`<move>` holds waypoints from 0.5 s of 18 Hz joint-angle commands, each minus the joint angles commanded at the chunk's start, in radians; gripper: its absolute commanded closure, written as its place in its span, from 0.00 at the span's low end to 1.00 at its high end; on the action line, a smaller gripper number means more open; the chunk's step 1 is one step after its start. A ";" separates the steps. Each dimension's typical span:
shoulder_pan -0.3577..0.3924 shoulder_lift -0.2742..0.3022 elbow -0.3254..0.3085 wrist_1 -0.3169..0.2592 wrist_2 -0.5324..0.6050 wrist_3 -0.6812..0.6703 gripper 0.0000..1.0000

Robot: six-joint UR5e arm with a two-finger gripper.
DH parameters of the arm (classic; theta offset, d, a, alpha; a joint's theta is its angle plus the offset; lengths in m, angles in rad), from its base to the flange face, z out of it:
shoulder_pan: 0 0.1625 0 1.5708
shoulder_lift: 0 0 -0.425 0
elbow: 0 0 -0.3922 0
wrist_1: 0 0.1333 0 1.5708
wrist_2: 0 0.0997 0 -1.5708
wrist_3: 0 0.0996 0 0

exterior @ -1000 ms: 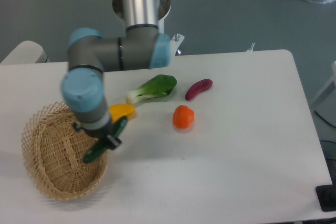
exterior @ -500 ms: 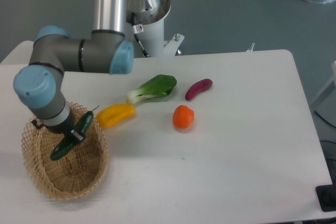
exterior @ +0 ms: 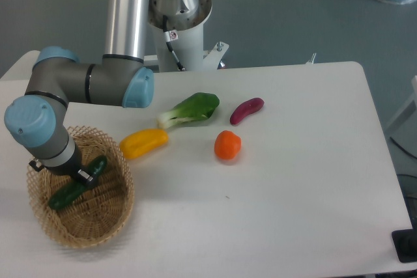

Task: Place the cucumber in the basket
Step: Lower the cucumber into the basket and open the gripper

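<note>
Nearly done: cucumber (exterior: 77, 183) low inside basket (exterior: 104, 229) at near left of table (exterior: 306, 180), lying aslant, gripped at mid-length by gripper (exterior: 85, 177); release and withdrawal outstanding; bok choy (exterior: 189, 109), yellow pepper (exterior: 143, 142), eggplant (exterior: 247, 110) untouched, further right.

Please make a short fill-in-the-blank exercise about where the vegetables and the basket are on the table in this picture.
1. The cucumber is over the inside of the ____.
2. The vegetable nearest the basket rim, out on the table, is coloured ____.
3. The eggplant lies to the right of the ____ vegetable.
4. The gripper is at the cucumber's ____.

Missing words: basket; yellow; leafy green; middle
</note>
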 joint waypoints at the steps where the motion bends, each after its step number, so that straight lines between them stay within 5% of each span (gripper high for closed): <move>1: 0.000 0.002 0.008 0.000 0.002 0.008 0.00; 9: 0.161 0.037 0.037 -0.035 0.003 0.230 0.00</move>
